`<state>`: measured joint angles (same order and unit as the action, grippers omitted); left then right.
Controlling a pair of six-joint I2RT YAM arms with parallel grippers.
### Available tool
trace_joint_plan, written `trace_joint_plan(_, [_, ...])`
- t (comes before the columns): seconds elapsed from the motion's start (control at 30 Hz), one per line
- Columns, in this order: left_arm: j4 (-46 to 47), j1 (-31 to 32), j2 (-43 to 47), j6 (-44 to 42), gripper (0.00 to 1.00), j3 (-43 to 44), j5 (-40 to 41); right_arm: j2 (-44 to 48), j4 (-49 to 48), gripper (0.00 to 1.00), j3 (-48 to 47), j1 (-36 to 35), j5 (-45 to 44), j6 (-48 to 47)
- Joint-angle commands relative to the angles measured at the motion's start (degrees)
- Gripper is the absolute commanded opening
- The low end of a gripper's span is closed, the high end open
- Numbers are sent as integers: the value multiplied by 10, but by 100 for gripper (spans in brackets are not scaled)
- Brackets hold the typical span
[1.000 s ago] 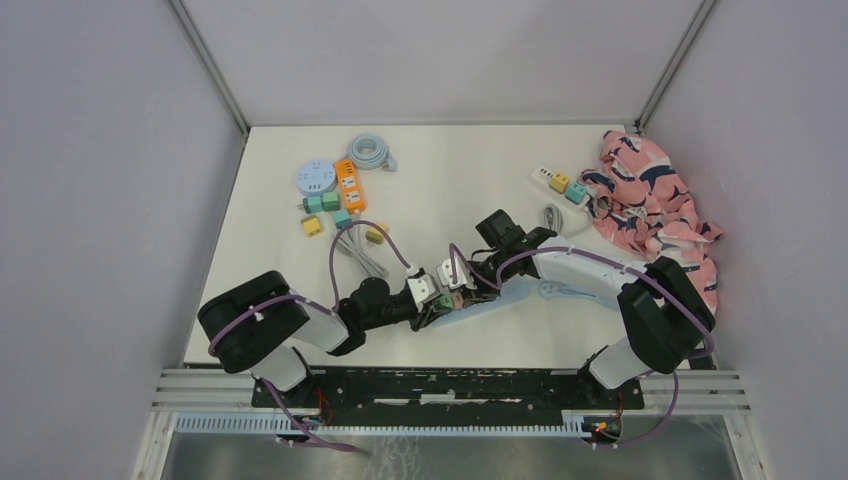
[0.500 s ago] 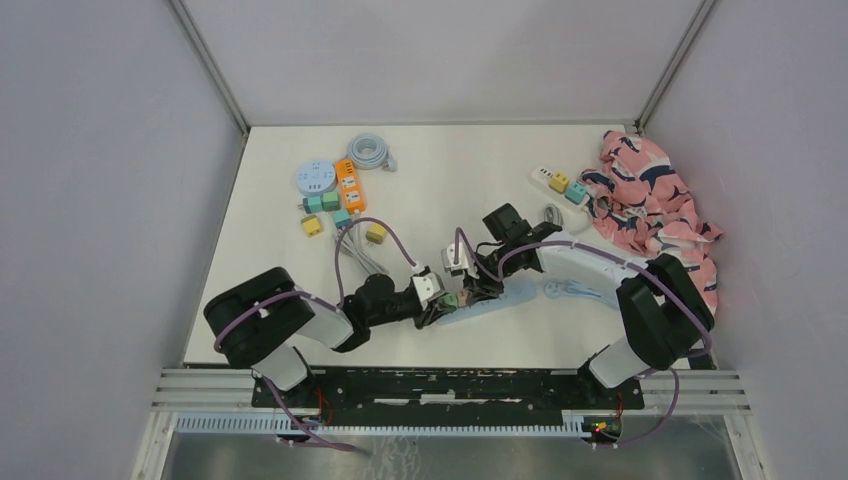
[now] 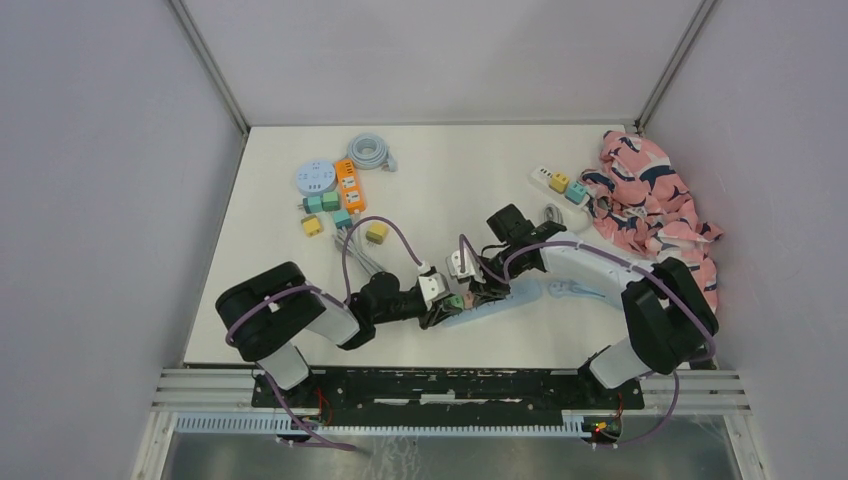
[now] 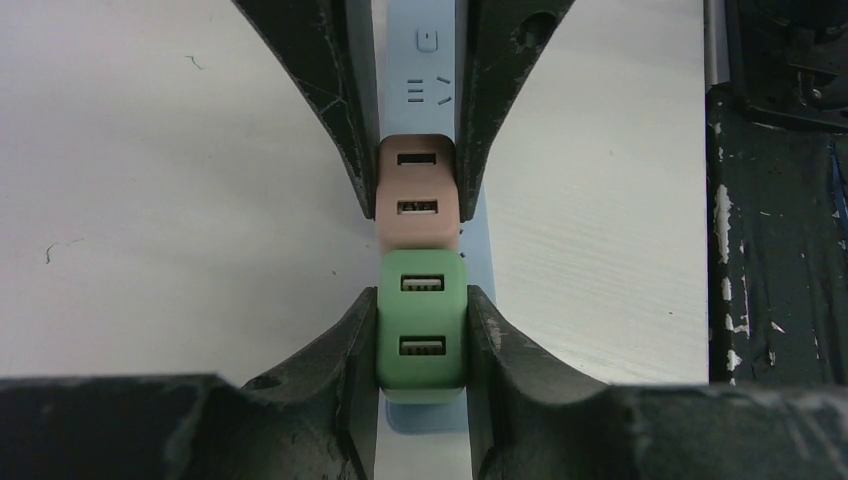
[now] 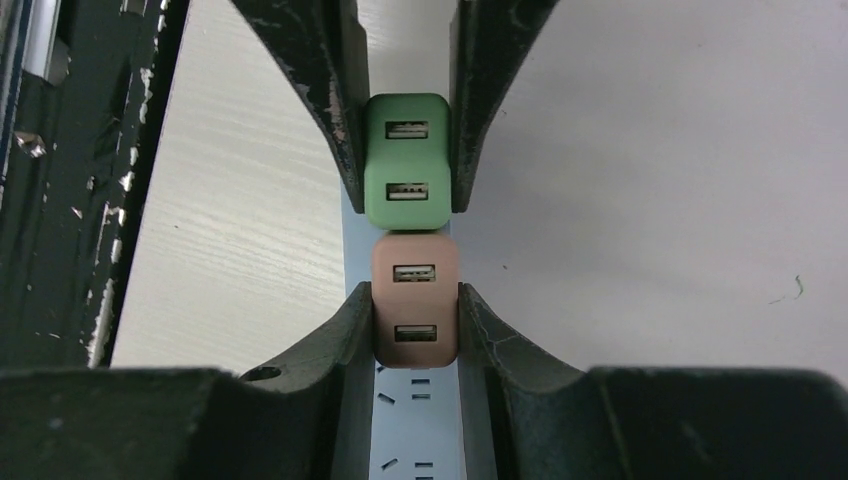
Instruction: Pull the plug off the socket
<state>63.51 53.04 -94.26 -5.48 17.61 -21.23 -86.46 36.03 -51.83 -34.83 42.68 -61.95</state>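
Three long power strips are in view: one light blue strip [image 4: 420,60], one white strip [image 3: 545,176] and one orange strip [image 3: 349,183], along with one round socket hub [image 3: 315,178]. Nine cube plugs show: one green plug [image 4: 421,325] and one pink plug [image 4: 418,190] on the light blue strip, one yellow plug [image 3: 560,181] and one teal plug [image 3: 576,193] on the white strip, and five loose plugs [image 3: 330,200]. There is one large grey cable coil [image 3: 370,152] and one pink cloth [image 3: 655,205].

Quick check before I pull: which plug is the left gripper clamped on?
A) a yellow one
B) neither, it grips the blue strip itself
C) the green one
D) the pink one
C: in the left wrist view the left gripper is closed on the green plug, while the right gripper holds the pink plug beside it on the blue power strip.
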Motion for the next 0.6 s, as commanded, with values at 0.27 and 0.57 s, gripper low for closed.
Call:
trace_joint_plan(0.27, [-62,0,-43,-11,3,14,-2,3,141,0,-61,80,121,-126])
trace_joint_plan(0.57, [-67,-1,-59,2,3,27,-3,28,15,0,-63,-22,52,47])
